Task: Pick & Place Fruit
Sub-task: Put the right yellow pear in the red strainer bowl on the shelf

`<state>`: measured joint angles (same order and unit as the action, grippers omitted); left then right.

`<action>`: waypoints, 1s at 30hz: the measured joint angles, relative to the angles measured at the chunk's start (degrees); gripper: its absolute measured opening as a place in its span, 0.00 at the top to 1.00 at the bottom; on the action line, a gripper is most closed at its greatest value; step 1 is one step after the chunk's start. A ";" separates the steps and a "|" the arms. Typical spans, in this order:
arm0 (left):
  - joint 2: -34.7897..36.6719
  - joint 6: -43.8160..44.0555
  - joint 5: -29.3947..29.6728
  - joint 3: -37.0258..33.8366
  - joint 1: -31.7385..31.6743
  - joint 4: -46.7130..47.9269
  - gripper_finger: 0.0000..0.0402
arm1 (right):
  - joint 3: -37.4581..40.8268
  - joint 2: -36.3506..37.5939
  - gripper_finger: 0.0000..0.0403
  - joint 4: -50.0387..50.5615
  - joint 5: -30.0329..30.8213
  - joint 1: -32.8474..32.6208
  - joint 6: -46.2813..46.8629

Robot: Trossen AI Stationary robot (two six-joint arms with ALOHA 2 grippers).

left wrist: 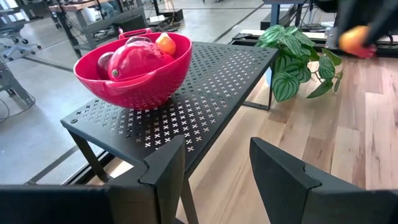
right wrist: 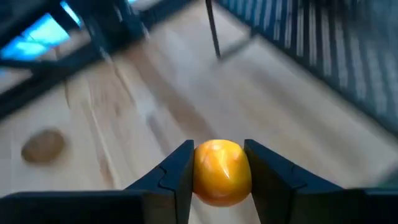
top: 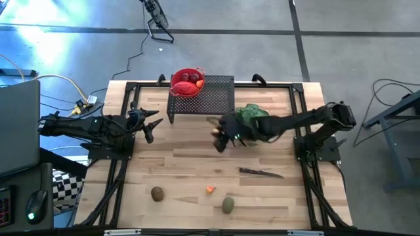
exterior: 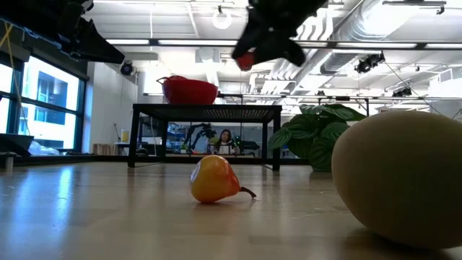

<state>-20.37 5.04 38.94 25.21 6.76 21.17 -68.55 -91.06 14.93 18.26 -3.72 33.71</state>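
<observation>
Lab: exposed ducts (exterior: 361, 32); concrete floor (top: 354, 59)

The right gripper (right wrist: 219, 174) is holding a small orange fruit (right wrist: 221, 171) between its two dark fingers (right wrist: 171, 177), one finger pressing on each side of it. The fruit is sitting up off the pale wooden table (right wrist: 155, 106), which is lying blurred beneath it. Well apart from the gripper, a brown oval fruit (right wrist: 42, 145) is resting on the boards. Farther off, a thin dark leg (right wrist: 212, 28) of a perforated black rack (right wrist: 323, 43) is standing on the table. A dark frame bar (right wrist: 56, 87) is crossing the wood beyond.
</observation>
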 joint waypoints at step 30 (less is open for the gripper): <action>-0.01 -2.37 5.56 0.00 -0.01 -1.98 0.56 | -9.39 -9.35 0.71 -30.55 -15.86 22.79 -21.77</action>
<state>-20.38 2.66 44.50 25.21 6.76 19.19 -77.94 -100.41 -15.62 2.40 19.07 11.94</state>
